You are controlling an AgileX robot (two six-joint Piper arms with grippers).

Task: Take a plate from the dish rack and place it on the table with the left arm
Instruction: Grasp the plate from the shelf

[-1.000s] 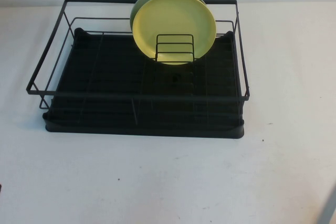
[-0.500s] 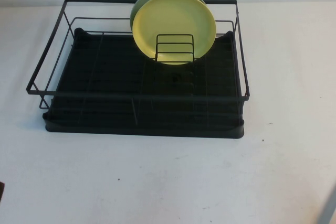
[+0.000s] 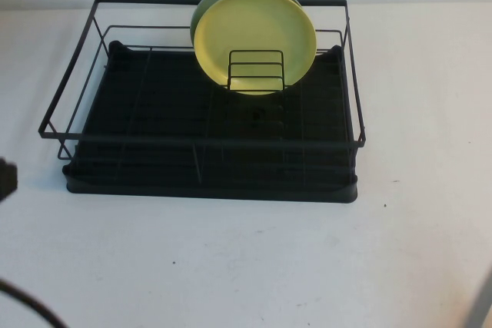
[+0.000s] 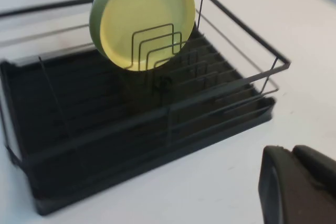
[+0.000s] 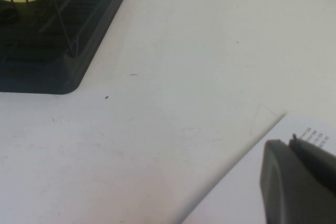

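We judged the plate (image 3: 255, 39), pale yellow and round with a raised rim, light, stiff and slick, best pinched at its top edge. It stood upright in the dish rack (image 3: 207, 144), ahead of a green plate (image 3: 201, 7). The left gripper (image 4: 296, 187) hung near the rack, the right gripper (image 5: 299, 182) well apart; both were closed.

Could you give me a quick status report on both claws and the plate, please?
Left claw short of the dish rack, empty. Right claw parked by the table edge. Yellow plate upright in its holder, green plate behind. Nothing blocking.
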